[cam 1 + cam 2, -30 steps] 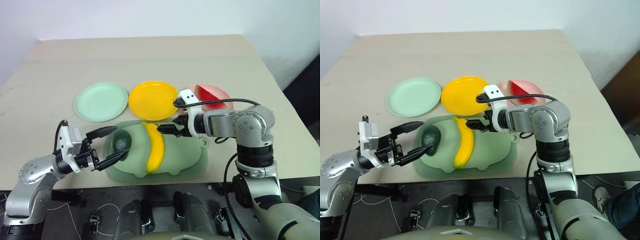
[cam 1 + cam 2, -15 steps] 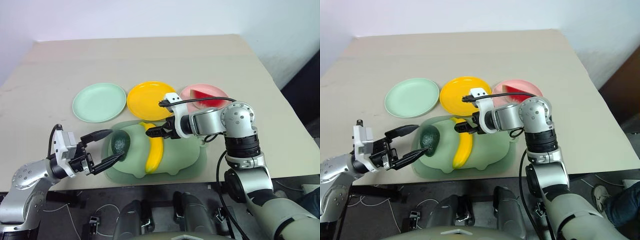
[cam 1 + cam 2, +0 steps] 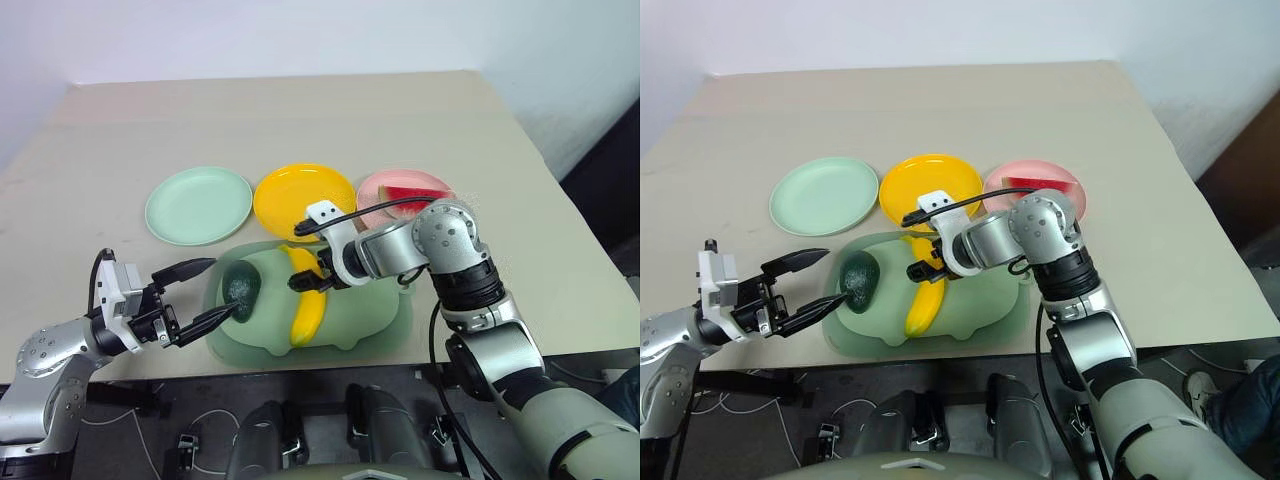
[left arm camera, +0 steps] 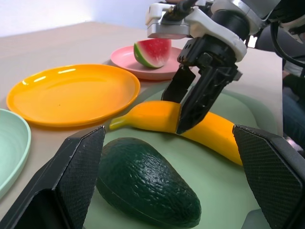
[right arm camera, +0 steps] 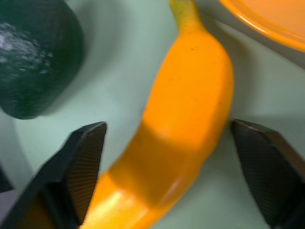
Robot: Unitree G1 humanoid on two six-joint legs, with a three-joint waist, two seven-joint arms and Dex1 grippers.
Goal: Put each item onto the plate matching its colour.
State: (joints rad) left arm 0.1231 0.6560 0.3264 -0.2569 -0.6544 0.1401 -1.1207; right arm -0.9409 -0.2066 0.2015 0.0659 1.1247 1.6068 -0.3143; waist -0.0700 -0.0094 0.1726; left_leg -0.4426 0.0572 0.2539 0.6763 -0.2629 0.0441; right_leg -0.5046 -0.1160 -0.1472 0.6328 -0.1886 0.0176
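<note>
The yellow banana (image 3: pixel 310 308) and the dark green avocado (image 3: pixel 241 287) lie on the translucent green pig-shaped tray (image 3: pixel 372 312). On the pink plate (image 3: pixel 374 189) rests the red watermelon wedge (image 3: pixel 416 196). The yellow plate (image 3: pixel 303 200) and the mint green plate (image 3: pixel 198 205) hold nothing. My right gripper (image 3: pixel 310 276) points down astride the banana's upper half, open, one finger on each side and close to it. By the tray's left edge my left gripper (image 3: pixel 218 290) is level and open, its fingertips either side of the avocado, not gripping it.
The three plates stand in a row just behind the tray on the beige table (image 3: pixel 300 110). The tray sits near the table's front edge. A black cable (image 3: pixel 400 203) loops over my right wrist above the pink plate.
My right gripper has swung left and down from the tray's right side onto the banana, and its fingers have stayed open around it. The left gripper has stayed open by the avocado.
</note>
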